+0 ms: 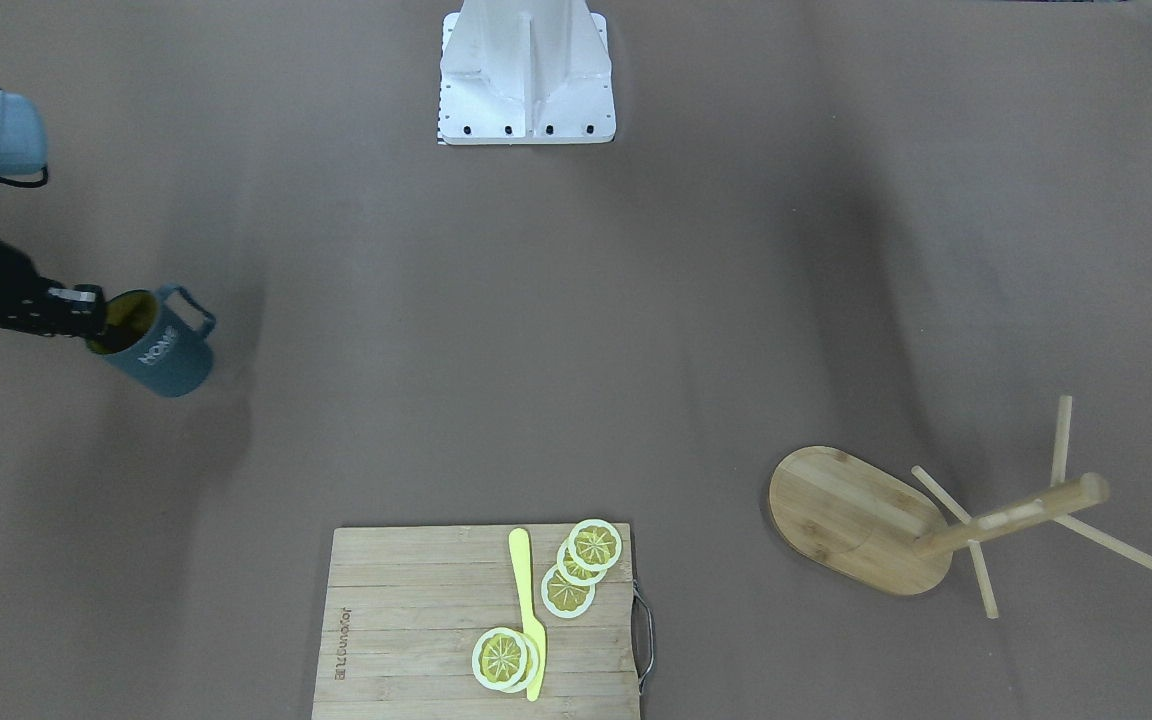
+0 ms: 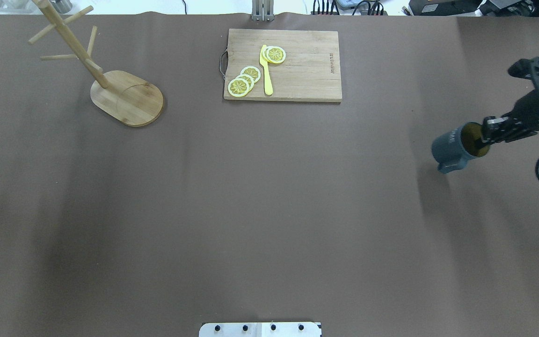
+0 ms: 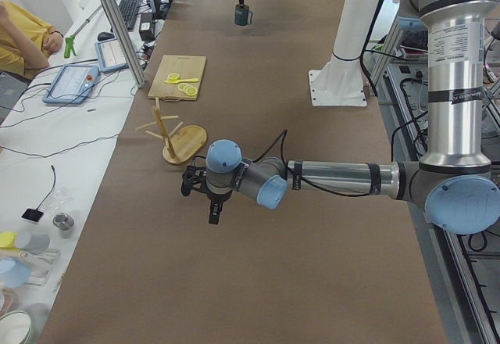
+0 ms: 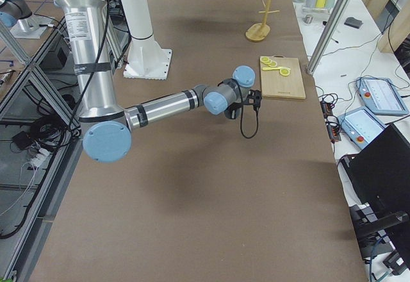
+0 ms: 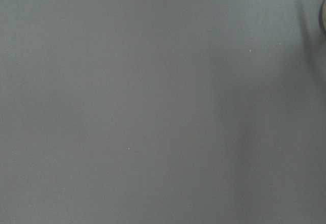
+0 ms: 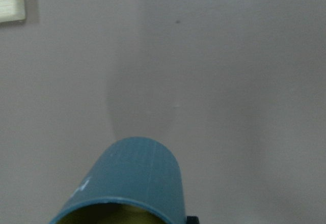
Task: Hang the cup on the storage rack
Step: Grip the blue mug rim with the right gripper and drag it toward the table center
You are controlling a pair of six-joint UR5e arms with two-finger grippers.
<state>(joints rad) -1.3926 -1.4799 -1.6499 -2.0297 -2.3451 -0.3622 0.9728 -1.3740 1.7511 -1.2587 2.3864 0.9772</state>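
The dark blue-grey "HOME" cup (image 1: 158,350) with a yellow interior hangs tilted above the table on my right side, its shadow below it. My right gripper (image 1: 96,315) is shut on its rim, one finger inside the mouth. The cup also shows in the overhead view (image 2: 452,147) and the right wrist view (image 6: 132,183). The storage rack (image 1: 856,520) stands upright on its oval base at the far left of the overhead view (image 2: 127,98). My left gripper (image 3: 209,203) hovers over bare table near the rack; I cannot tell whether it is open.
A bamboo cutting board (image 2: 302,70) with lemon slices (image 2: 244,82) and a yellow knife (image 2: 266,70) lies at the table's far edge, between cup and rack. The white robot base (image 1: 526,70) stands at the near edge. An operator sits beyond the table (image 3: 23,39).
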